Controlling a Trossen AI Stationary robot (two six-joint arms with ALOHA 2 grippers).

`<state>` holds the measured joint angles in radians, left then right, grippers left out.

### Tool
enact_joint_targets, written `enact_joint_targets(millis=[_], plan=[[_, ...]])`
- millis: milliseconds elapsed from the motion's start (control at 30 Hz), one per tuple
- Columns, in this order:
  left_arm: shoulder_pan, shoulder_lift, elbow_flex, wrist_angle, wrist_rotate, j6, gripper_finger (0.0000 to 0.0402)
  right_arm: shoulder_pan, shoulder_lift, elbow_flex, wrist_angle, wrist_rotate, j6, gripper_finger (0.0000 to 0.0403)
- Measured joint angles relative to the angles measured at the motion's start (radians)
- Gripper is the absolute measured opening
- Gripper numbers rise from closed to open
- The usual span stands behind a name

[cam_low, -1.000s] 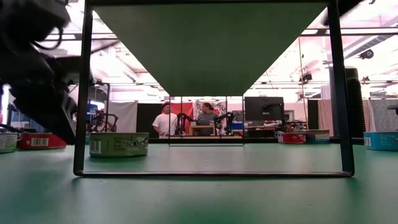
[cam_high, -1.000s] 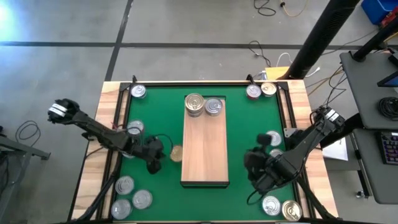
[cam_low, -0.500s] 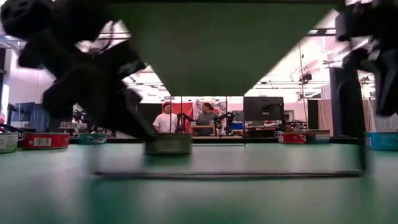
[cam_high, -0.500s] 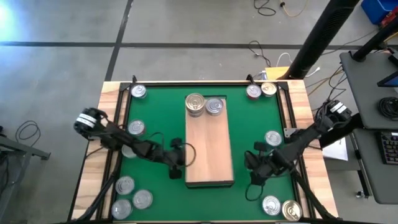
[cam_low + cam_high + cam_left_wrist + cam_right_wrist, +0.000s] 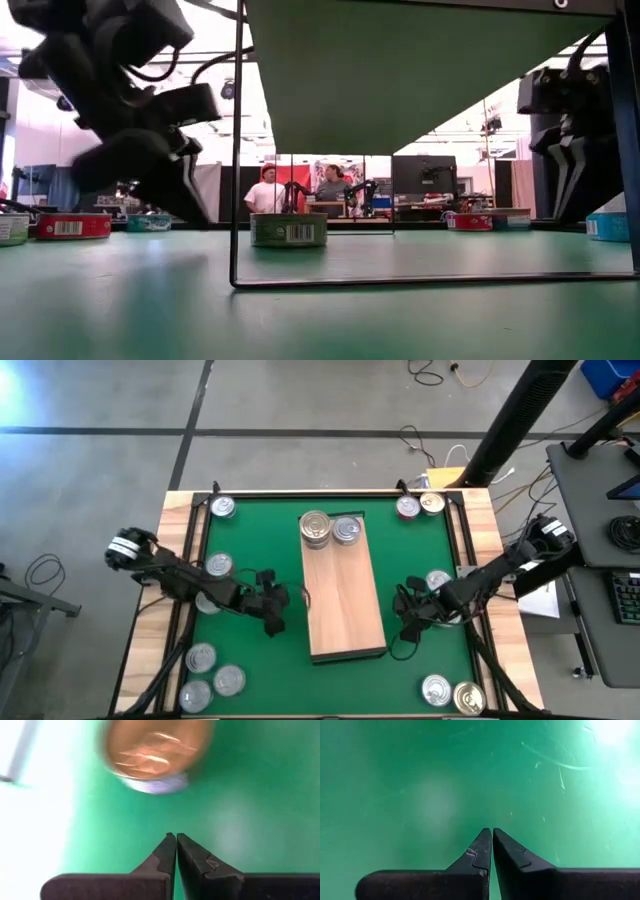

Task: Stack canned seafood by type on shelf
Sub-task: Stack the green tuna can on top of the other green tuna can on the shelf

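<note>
shelf (image 5: 343,600): light-wood board, mid-mat, slightly skewed | three tins (image 5: 330,529) at its far end, two stacked beside a single one | other tins (image 5: 213,670) scattered on green mat

Overhead, table-level and two close downward wrist cameras share the green mat (image 5: 240,550).

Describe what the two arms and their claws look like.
Both arms are dark, jointed links with black cables looped alongside. The left arm has a white-marked joint at its outer end, as does the right arm. Each claw, left claw and right claw, has two black wedge-shaped fingers tapering to points.
</note>
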<state>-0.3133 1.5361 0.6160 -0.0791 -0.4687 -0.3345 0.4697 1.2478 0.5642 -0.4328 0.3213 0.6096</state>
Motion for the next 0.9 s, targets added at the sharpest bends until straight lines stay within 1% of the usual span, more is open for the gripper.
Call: enact_joint_targets(millis=[100, 167, 267, 367, 467, 533, 600, 700, 800, 900], plan=[[0.054, -0.018, -0.091, 0.18, -0.011, 0.005, 0.0, -0.018, 0.01, -0.017, 0.071, -0.022, -0.005, 0.0009], [0.092, -0.012, -0.14, 0.298, -0.008, 0.031, 0.0, -0.018, 0.019, -0.007, 0.095, -0.079, -0.028, 0.0009], [0.138, 0.02, -0.181, 0.44, 0.02, 0.071, 0.0, 0.011, 0.032, 0.049, 0.065, -0.189, -0.038, 0.0009], [0.163, 0.073, -0.188, 0.533, 0.042, 0.127, 0.0, 0.047, 0.04, 0.128, -0.055, -0.254, 0.005, 0.0009], [0.174, 0.153, -0.168, 0.612, 0.045, 0.165, 0.0, 0.07, 0.056, 0.224, -0.19, -0.27, 0.073, 0.0009], [0.175, 0.211, -0.153, 0.663, 0.045, 0.183, 0.0, 0.076, 0.084, 0.293, -0.231, -0.27, 0.086, 0.0009], [0.176, 0.277, -0.14, 0.778, 0.045, 0.198, 0.0, 0.08, 0.12, 0.355, -0.256, -0.27, 0.08, 0.0009], [0.179, 0.368, -0.148, 0.979, 0.057, 0.203, 0.0, 0.081, 0.185, 0.464, -0.261, -0.27, 0.02, 0.0009], [0.179, 0.435, -0.179, 1.165, 0.079, 0.203, 0.0, 0.082, 0.249, 0.562, -0.302, -0.27, -0.029, 0.0009], [0.176, 0.474, -0.238, 1.306, 0.098, 0.19, 0.0, 0.079, 0.311, 0.645, -0.324, -0.27, -0.055, 0.0009]])
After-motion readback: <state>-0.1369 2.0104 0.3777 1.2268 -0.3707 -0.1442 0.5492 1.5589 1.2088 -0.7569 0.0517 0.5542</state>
